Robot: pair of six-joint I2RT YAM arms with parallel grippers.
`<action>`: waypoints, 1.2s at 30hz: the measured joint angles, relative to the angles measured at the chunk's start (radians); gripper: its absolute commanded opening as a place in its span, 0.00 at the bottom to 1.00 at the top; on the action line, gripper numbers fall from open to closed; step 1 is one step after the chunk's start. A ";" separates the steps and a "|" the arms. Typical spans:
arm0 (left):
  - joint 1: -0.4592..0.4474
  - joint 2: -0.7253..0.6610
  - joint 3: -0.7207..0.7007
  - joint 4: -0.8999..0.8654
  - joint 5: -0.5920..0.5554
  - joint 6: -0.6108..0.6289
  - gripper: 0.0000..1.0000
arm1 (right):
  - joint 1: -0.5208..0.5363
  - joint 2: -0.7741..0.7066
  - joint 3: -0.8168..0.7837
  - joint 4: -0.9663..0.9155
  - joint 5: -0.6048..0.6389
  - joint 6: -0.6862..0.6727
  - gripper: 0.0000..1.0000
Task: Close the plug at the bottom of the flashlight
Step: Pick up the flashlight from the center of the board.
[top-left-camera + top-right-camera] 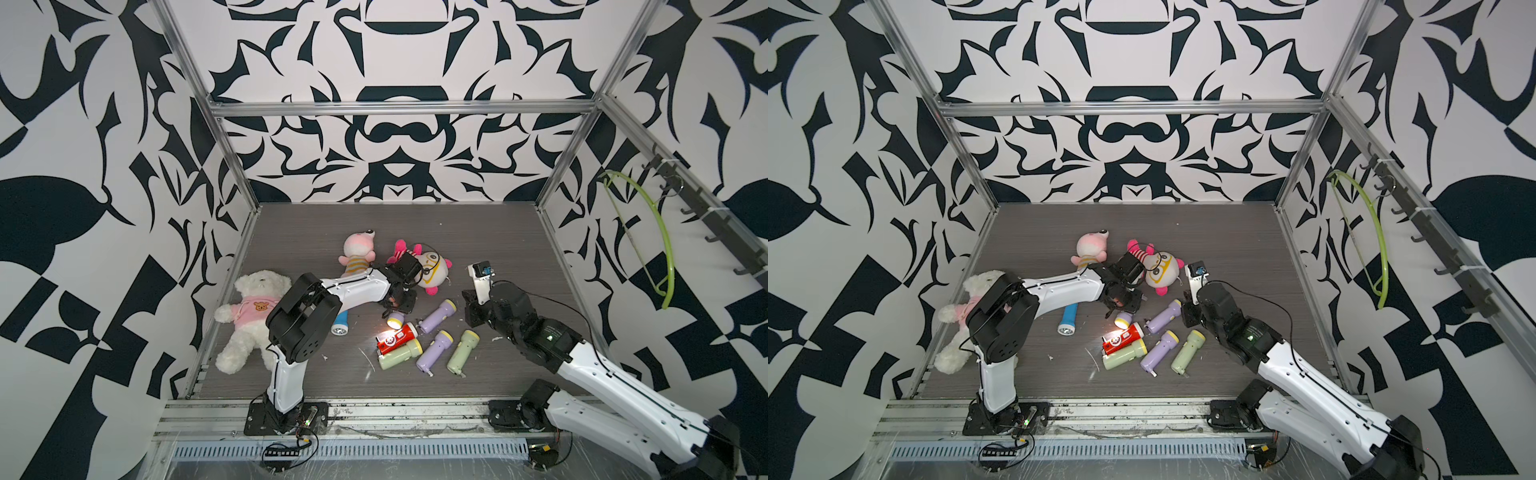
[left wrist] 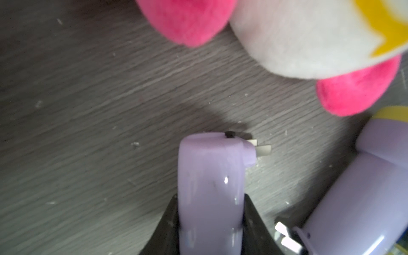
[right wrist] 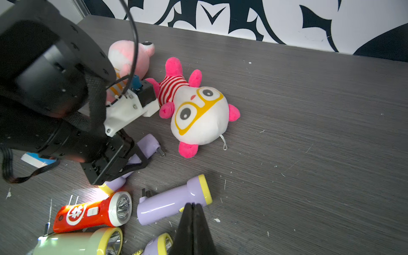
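Dark grey wood-grain table (image 1: 478, 232), kinda dusty with white specks. A teddy (image 1: 253, 307) lies by the left edge, with a pink plush (image 1: 358, 249) and a glasses plush (image 1: 434, 270) farther back. Mid-table there's a blue flashlight (image 1: 340, 324), a red flashlight (image 1: 397, 337) touching a green flashlight (image 1: 399, 355), two purple flashlights (image 1: 438, 316) (image 1: 434, 351), and a second green (image 1: 463, 351) beside them.

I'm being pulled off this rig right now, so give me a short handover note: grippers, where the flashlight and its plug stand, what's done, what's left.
Left gripper: shut on the purple flashlight, lamp lit, low over the table beside the plush with glasses.
Right gripper: shut, empty, close to a second purple flashlight.
Plug: its prongs stick out at the held flashlight's bottom end, not folded in.
Done: flashlight grasped.
Left: fold the plug shut, probably with a push from the right gripper.
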 measured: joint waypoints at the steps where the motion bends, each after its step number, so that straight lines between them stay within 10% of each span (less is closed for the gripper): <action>1: 0.000 -0.021 -0.015 0.003 -0.008 0.005 0.00 | 0.000 0.000 0.000 -0.003 0.000 0.000 0.06; 25: 0.000 -0.767 -0.492 0.397 -0.042 0.149 0.00 | -0.002 0.211 0.116 0.011 -0.112 -0.024 0.07; 36: 0.000 -0.770 -0.491 0.392 -0.013 0.037 0.00 | 0.038 0.375 0.200 0.170 -0.413 0.050 0.67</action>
